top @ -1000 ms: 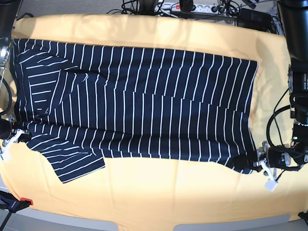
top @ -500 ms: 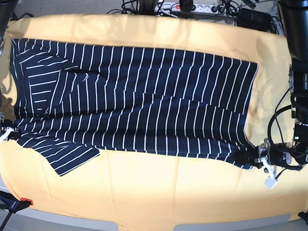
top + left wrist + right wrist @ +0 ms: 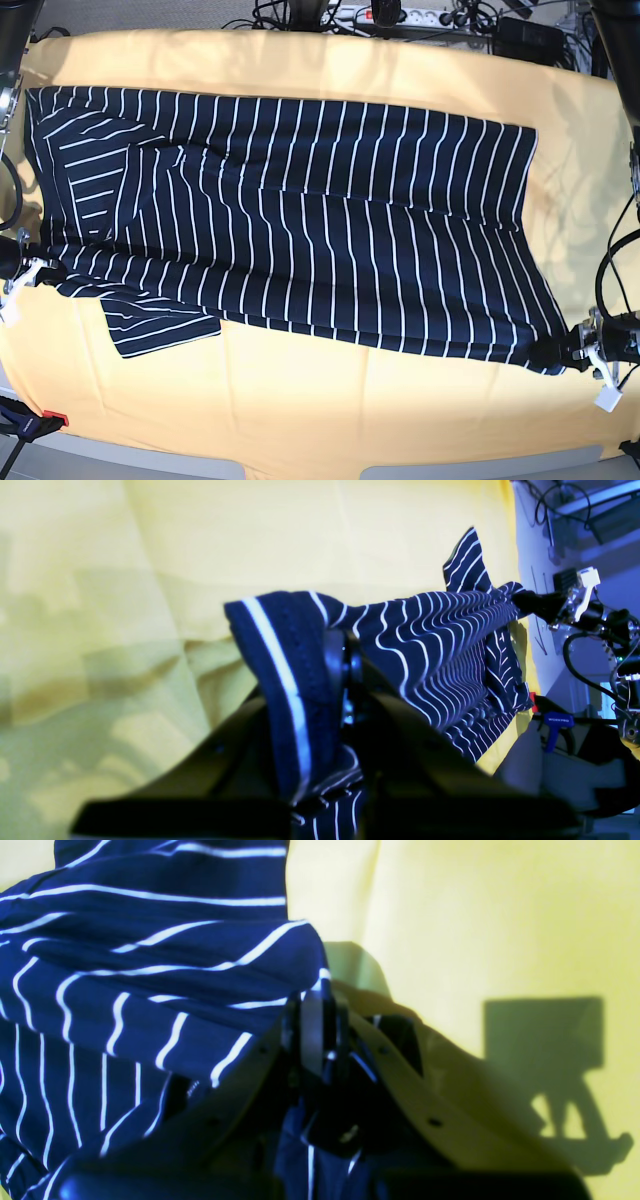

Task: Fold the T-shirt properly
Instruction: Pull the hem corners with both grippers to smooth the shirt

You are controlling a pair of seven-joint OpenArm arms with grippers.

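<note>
The navy T-shirt with thin white stripes lies spread across the table, its front edge stretched between the two grippers. My left gripper is at the front right, shut on the shirt's bottom corner. The left wrist view shows the hem folded over the left gripper, with the striped fabric running taut to the right gripper. My right gripper is at the left edge, shut on the shirt near the sleeve. Up close, fabric bunches over the right gripper.
A yellow-orange cloth covers the table under the shirt. A power strip and cables lie along the back edge. A clamp grips the front left corner. Arm cables hang at the right edge.
My left gripper has pulled the shirt's corner to the right and toward the front edge, stretching the lower edge straighter. The sleeve at the front left has shifted slightly.
</note>
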